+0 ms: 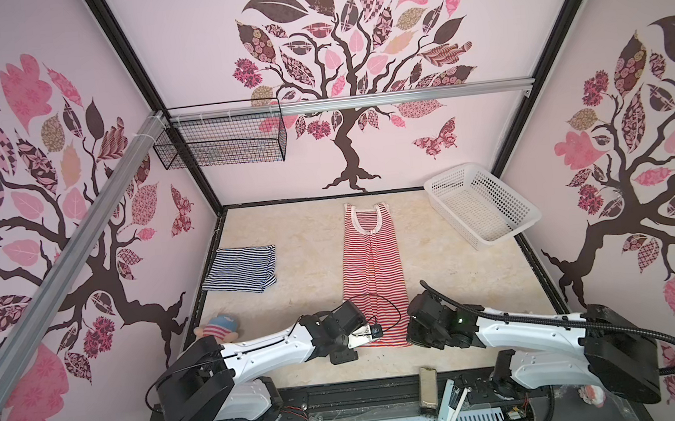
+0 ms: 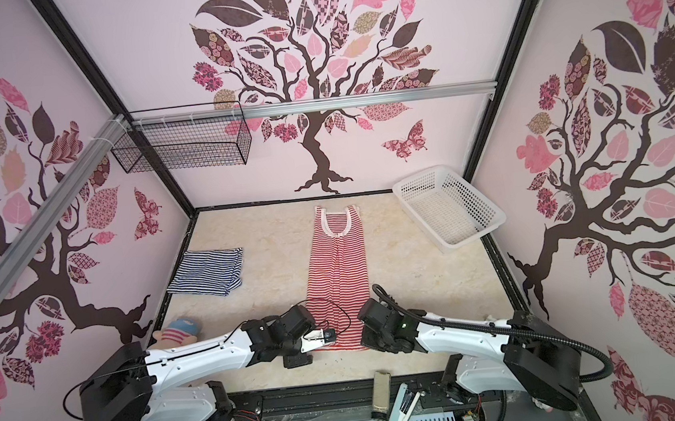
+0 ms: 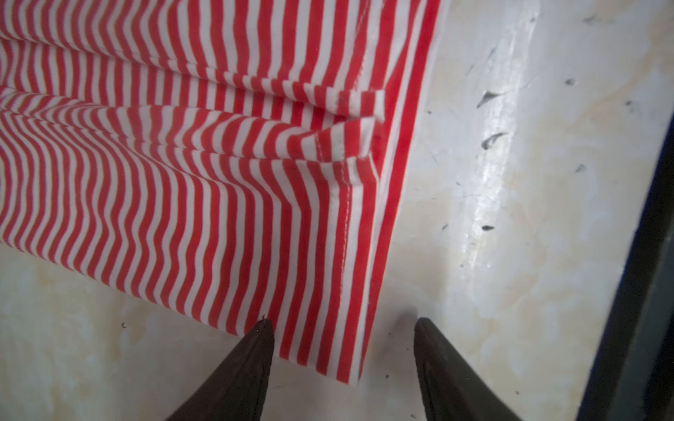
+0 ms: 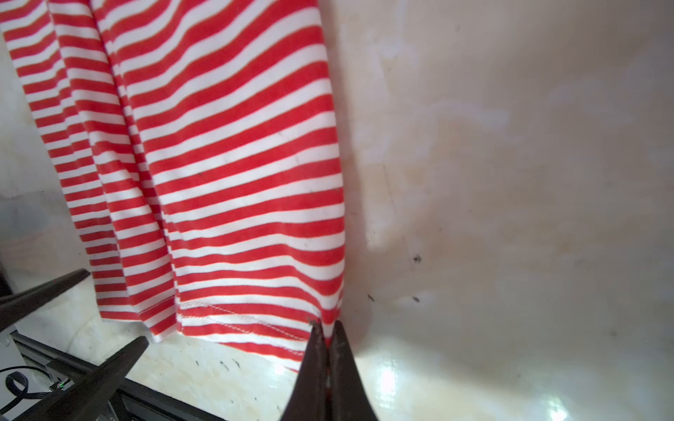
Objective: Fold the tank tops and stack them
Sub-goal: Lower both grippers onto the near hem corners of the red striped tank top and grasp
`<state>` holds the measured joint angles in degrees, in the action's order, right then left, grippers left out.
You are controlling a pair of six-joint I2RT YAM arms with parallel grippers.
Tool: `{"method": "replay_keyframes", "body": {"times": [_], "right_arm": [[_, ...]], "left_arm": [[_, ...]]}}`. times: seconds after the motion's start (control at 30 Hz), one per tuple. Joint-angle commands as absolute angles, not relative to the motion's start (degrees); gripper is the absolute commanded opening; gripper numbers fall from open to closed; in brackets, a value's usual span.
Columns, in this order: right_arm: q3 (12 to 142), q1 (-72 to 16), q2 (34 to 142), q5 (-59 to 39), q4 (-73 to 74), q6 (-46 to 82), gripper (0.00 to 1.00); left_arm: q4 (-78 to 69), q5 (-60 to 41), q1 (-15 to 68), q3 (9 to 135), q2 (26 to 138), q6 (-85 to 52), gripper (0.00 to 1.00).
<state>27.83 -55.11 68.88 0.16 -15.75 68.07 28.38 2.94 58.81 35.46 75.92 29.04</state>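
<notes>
My right gripper grips the red tank top by a hem corner but my left gripper sits open round the other, so lifting now could skew the fold

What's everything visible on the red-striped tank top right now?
The red-striped tank top is a thin red-and-white knit with whitish trim at the neckline and straps. It lies flat on the table, its sides apparently folded in to make a long narrow strip. The straps are at the far end. The stitched hem faces the robot and is slightly rumpled. The right end effector is shut on one hem corner; the left end effector is open astride the other corner, not gripping.
</notes>
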Motion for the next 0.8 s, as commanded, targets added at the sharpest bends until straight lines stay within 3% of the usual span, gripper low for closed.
{"method": "replay_keyframes", "body": {"times": [0.0, 0.17, 0.47, 0.63, 0.77], "right_arm": [[29.4, -55.5, 67.3, 1.6, -18.2, 67.9, 0.05], [29.9, -55.5, 66.4, 1.8, -19.1, 67.9, 0.05], [30.8, -55.5, 64.9, 2.5, -21.4, 68.0, 0.05], [31.4, -55.5, 64.3, 2.9, -22.1, 67.9, 0.05], [31.7, -55.5, 64.5, 3.1, -22.0, 67.9, 0.05]], "left_arm": [[29.3, 2.4, 59.0, 35.3, 76.4, 30.2, 0.64], [28.4, 4.4, 59.0, 35.4, 77.9, 30.2, 0.64], [28.1, 3.0, 58.5, 35.8, 80.8, 30.0, 0.53], [30.7, -0.3, 57.8, 36.5, 81.1, 31.0, 0.35], [32.2, -2.6, 57.8, 36.9, 81.0, 31.8, 0.09]]}}
